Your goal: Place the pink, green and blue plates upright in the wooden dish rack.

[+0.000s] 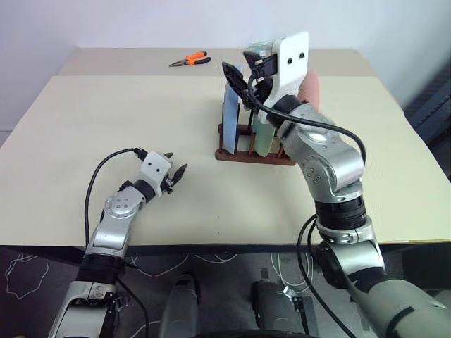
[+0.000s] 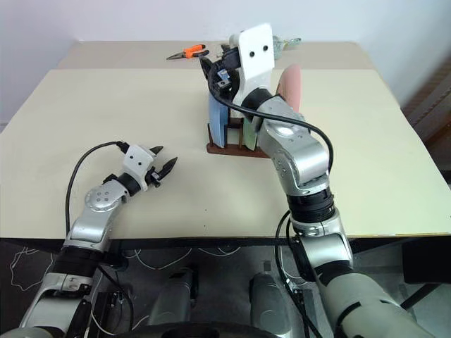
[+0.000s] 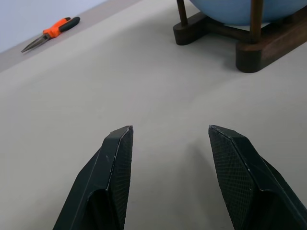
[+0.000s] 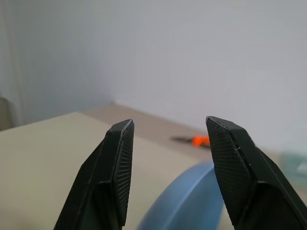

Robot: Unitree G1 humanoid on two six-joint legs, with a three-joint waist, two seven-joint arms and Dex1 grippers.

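Plates stand upright in the wooden dish rack [image 1: 246, 153] mid-table in my left eye view: blue plate [image 1: 231, 116], green plate [image 1: 263, 138], pink plate [image 1: 310, 90] half hidden behind my raised right arm. My left gripper [image 1: 177, 174] hovers low over the table [image 1: 106, 120], well short of the rack. Orange pliers [image 1: 190, 60] lie at the far edge.

Left wrist view: my fingers [image 3: 113, 165] are spread, empty, facing the rack's base.

Right wrist view: my right gripper [image 4: 165, 139] is spread above the blue plate's rim, pinching nothing.
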